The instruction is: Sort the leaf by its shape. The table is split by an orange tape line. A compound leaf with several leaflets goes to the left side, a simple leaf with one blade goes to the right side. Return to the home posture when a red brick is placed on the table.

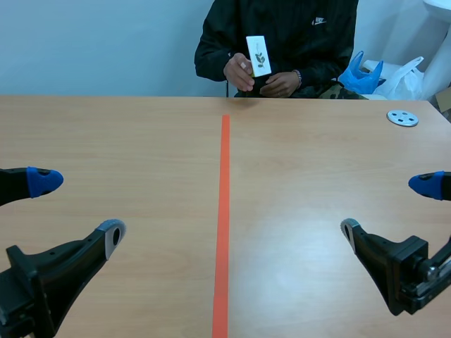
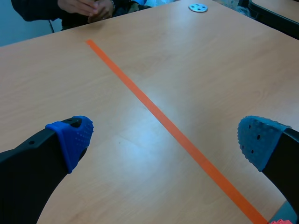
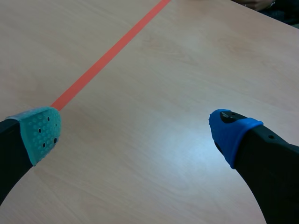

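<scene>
We saw the card (image 1: 258,55) with its leaf only in the scene view, top centre, held upright in a person's hand (image 1: 238,72) beyond the table (image 1: 141,141). The left gripper (image 1: 77,208) sat lower left and the right gripper (image 1: 388,208) lower right, both with fingers wide apart and gripping nothing. The tape (image 1: 224,211) ran between them. The left wrist view also caught the disc (image 2: 198,7) past the tape; the right wrist view gave just tape and wood.

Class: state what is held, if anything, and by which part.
Left end effector, right end effector: nothing. A hand holds a card by its lower end.
</scene>
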You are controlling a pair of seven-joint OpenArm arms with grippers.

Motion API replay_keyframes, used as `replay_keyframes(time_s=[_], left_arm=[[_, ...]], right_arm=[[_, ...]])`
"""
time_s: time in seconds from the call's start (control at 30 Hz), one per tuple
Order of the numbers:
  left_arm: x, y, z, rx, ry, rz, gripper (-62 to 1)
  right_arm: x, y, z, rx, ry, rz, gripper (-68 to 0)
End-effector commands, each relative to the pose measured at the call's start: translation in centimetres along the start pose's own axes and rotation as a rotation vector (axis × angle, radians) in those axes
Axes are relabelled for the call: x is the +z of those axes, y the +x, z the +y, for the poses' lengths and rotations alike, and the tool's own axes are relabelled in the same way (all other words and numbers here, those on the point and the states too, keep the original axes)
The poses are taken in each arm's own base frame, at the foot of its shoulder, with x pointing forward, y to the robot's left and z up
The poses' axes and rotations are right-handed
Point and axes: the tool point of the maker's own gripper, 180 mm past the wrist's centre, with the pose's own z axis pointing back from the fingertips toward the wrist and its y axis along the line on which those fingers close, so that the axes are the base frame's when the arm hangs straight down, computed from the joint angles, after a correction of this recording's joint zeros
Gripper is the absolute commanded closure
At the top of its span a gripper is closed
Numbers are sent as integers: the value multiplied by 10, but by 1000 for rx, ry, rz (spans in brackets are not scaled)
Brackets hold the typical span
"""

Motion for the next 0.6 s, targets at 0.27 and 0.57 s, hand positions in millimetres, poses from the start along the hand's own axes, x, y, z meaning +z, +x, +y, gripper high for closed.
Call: replay_keyframes(time_s=[0.27,0.57], left_arm=[[0,6,0,4,3,-24,-623],[0,0,0,4,3,8,-623]], right_arm=[[-1,12,-4,11,-12,-40,-679],[-1,12,-4,11,-12,-40,-679]])
